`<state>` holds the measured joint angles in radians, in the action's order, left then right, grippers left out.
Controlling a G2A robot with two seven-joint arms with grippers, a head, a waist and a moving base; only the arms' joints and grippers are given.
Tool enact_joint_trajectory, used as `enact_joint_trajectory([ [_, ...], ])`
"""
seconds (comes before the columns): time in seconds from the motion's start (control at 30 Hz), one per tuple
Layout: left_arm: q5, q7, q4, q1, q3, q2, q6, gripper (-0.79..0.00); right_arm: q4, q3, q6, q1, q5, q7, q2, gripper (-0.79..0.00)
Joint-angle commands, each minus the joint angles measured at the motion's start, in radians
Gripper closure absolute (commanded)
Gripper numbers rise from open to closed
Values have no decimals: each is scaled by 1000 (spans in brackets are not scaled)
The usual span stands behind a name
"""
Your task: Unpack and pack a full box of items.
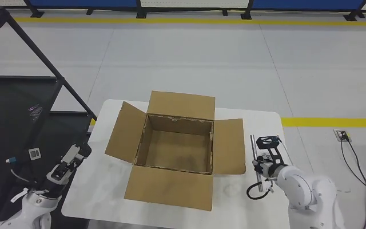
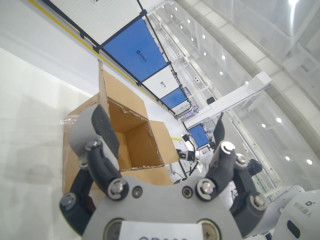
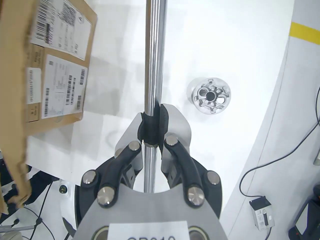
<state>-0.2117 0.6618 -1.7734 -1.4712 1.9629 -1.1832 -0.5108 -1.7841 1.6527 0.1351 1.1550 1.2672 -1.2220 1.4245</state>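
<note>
An open cardboard box [image 1: 182, 105] stands in the middle of the white table [image 1: 260, 123] with all flaps folded out and nothing visible inside. My right gripper [image 1: 261, 166] hovers by the box's right flap [image 3: 62, 51], shut on a long shiny metal rod [image 3: 154, 51] that points away toward the table's far side. Beside the rod a small round metal hub [image 3: 209, 96] lies on the table [image 3: 225, 38]. My left gripper [image 2: 160, 123] is open and holds nothing. It sits off the table's left edge [image 1: 74, 153], facing the box [image 2: 135, 136].
A black metal frame [image 1: 46, 63] and a dark floor mat stand to the left of the table. Cables and a small power unit [image 3: 261, 213] lie on the floor past the right edge. Bare table strips run along both sides of the box.
</note>
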Motion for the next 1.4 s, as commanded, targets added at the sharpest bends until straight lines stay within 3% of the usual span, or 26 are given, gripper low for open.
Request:
enact_joint_trajectory([
  [0.0, 0, 0, 0, 0, 0, 0, 0, -785, 69, -9, -4, -23, 2, 6, -2, 0],
  [0.23, 0, 0, 0, 0, 0, 0, 0, -785, 272, -39, -17, -109, 29, 36, -11, 0],
  [0.63, 0, 0, 0, 0, 0, 0, 0, -785, 423, -74, -35, -184, 48, 51, -23, 0],
  [0.77, 0, 0, 0, 0, 0, 0, 0, -785, 448, -78, -41, -193, 32, 58, -26, -65],
  [0.93, 0, 0, 0, 0, 0, 0, 0, -785, 460, -81, -49, -198, 22, 66, -31, -252],
  [1.17, 0, 0, 0, 0, 0, 0, 0, -785, 412, -72, -71, -184, -12, 99, -38, -296],
  [1.27, 0, 0, 0, 0, 0, 0, 0, -785, 318, -47, -58, -148, -71, 137, -42, -422],
  [1.33, 0, 0, 0, 0, 0, 0, 0, -785, 232, -26, -63, -114, -100, 157, -45, -776],
  [1.37, 0, 0, 0, 0, 0, 0, 0, -785, 188, -18, -69, -97, -112, 161, -46, -785],
])
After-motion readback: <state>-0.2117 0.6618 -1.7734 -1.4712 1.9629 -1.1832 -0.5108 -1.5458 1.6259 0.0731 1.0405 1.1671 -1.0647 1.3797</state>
